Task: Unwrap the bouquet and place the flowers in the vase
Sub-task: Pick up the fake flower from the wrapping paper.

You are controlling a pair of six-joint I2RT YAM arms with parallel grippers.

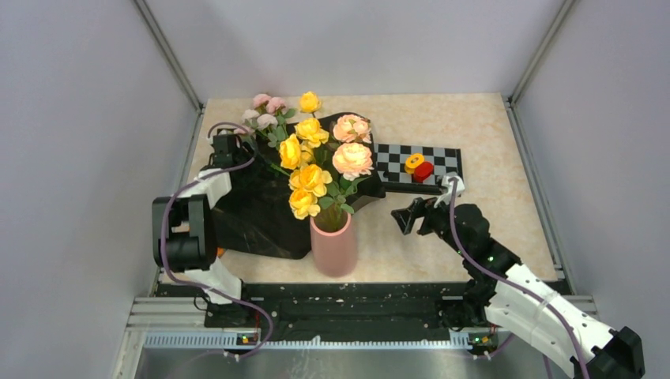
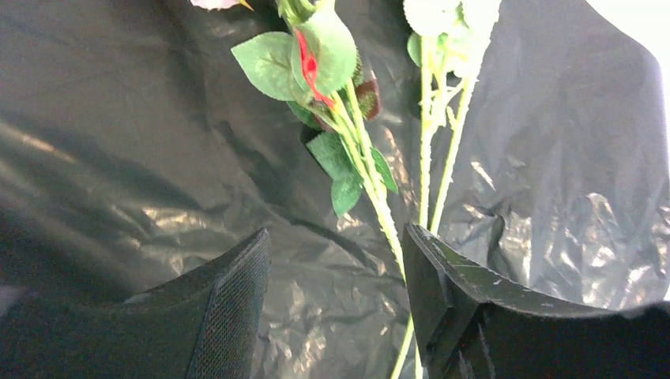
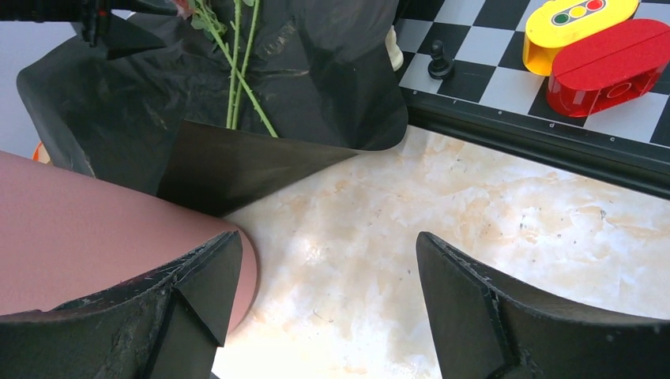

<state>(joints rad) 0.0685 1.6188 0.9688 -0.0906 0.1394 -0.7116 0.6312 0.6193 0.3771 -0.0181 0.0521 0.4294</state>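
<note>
The pink vase stands near the front middle with yellow and peach flowers upright in it. The bouquet's black wrapping paper lies creased and partly raised to its left. Pink flowers rest on the paper's far corner. Their green stems run between the fingers of my left gripper, close beside the right finger. Those jaws stand apart and clamp nothing. My right gripper hangs open over bare tabletop just right of the vase, holding nothing.
A black-and-white checkerboard lies at the back right with a yellow block and a red block on it. Two small chess pieces stand on its near corner. Grey walls close in both sides.
</note>
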